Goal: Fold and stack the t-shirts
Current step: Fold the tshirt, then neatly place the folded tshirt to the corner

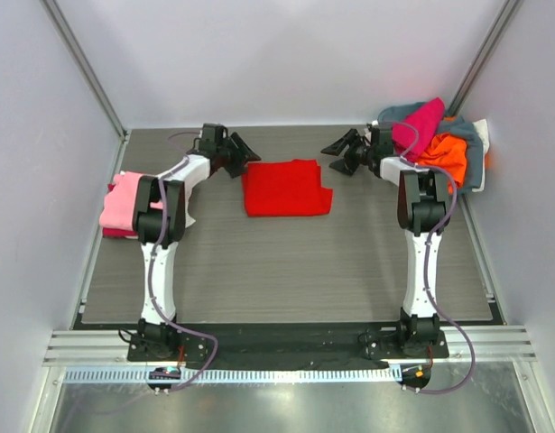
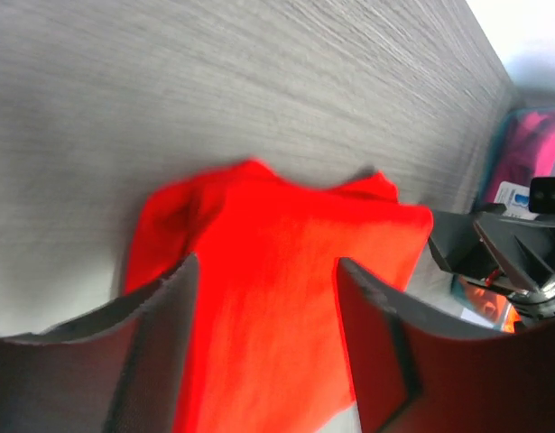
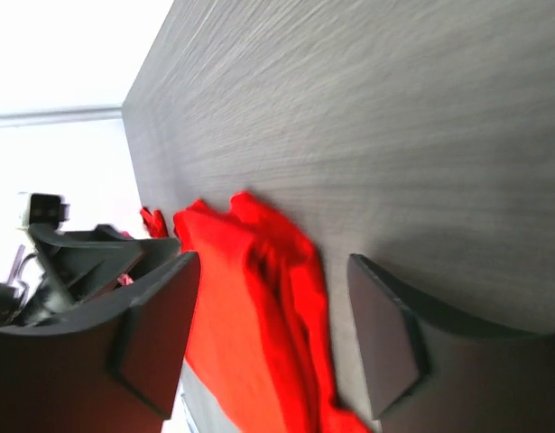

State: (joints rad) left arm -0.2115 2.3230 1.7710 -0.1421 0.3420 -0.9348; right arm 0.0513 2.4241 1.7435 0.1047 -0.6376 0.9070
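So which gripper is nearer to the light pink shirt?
Left. The left gripper hangs between the light pink shirt and the red shirt; the right gripper is beyond the red shirt, near the basket.

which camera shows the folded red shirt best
Top external: the whole red t-shirt lies folded flat, all edges visible. Left wrist shows most of it, blurred and cropped at the bottom; right wrist shows a bunched edge and part of the flat top, seen at a steep slant.

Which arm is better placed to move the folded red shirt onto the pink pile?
Left, probably. The left gripper hangs open at the far left corner of the red shirt, and the pink pile lies on that arm's side. The right gripper, also open, sits by the basket on the opposite side.
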